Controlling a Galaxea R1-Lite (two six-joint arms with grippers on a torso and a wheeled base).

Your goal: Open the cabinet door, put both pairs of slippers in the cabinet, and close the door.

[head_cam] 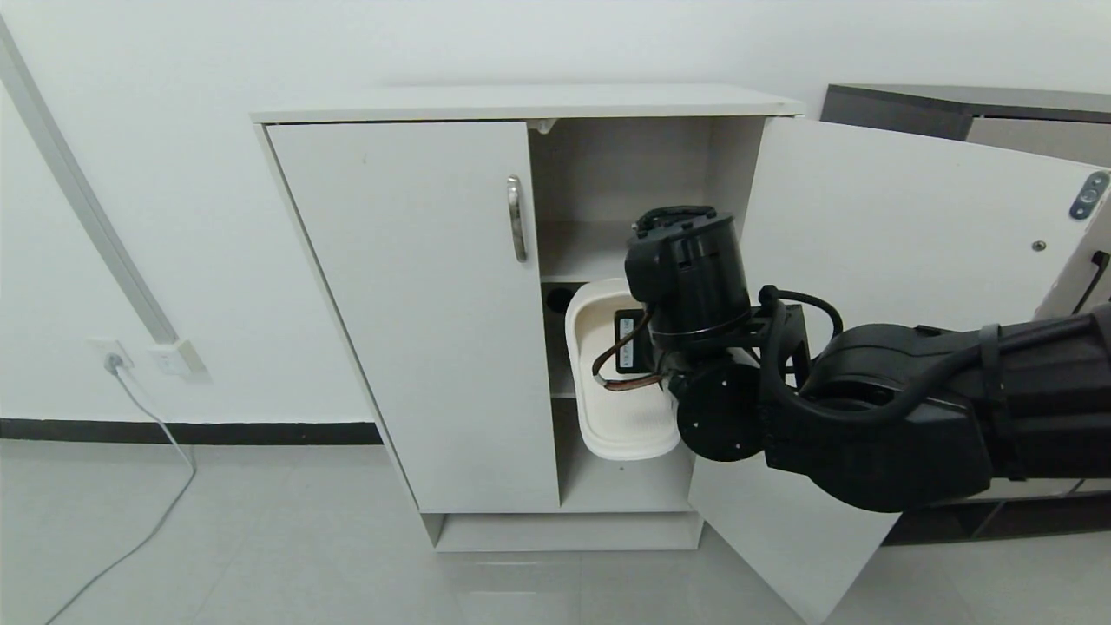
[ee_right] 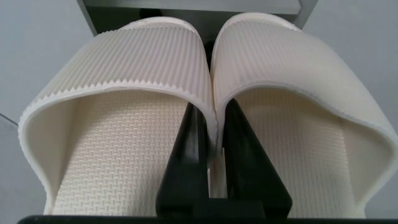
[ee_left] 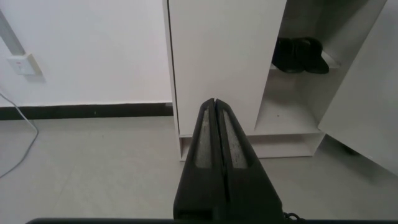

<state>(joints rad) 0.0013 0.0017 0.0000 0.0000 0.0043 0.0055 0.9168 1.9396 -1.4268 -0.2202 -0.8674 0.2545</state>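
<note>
The white cabinet (head_cam: pixel 521 102) has its right door (head_cam: pixel 868 260) swung open and its left door (head_cam: pixel 417 304) closed. My right gripper (ee_right: pixel 213 143) is shut on a pair of cream slippers (ee_right: pixel 155 93), pinching their two inner walls together. That pair (head_cam: pixel 608 417) hangs at the open compartment, level with the middle shelf, toes pointing in. A black pair of slippers (ee_left: pixel 301 55) lies on the middle shelf inside. My left gripper (ee_left: pixel 214 104) is shut on nothing, low above the floor in front of the closed door.
The open door juts out toward me on the right, with dark furniture (head_cam: pixel 955 104) behind it. A wall socket (head_cam: pixel 113 356) and its grey cable (head_cam: pixel 165 512) are at the left. The bottom shelf (ee_left: pixel 280 115) is bare.
</note>
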